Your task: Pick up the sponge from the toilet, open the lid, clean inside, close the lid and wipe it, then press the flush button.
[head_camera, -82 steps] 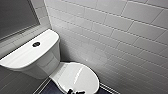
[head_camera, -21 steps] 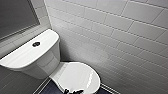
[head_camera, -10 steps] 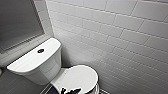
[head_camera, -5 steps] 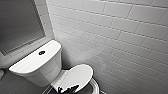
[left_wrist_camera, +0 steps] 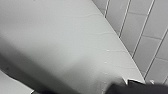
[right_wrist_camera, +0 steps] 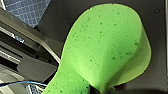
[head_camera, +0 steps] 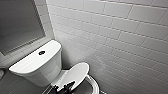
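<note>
The toilet (head_camera: 37, 68) is white and glossy. Its boxy tank (head_camera: 47, 72) has a flat, rounded top. The flush button (head_camera: 41, 52), small, dark and round with a pale rim, sits in the middle of that top. The oval lid (head_camera: 75, 73) is lifted off the bowl (head_camera: 97, 86) and tilts up toward the tank, so part of the rim and the darker inside are uncovered. In the left wrist view the lid (left_wrist_camera: 75, 45) shows as a smooth, curved white surface close up. The sponge (right_wrist_camera: 107, 50) is bright green and porous with a rounded outline. It is bent into a fold, and its narrow end is pinched in the right gripper (right_wrist_camera: 100, 90).
</note>
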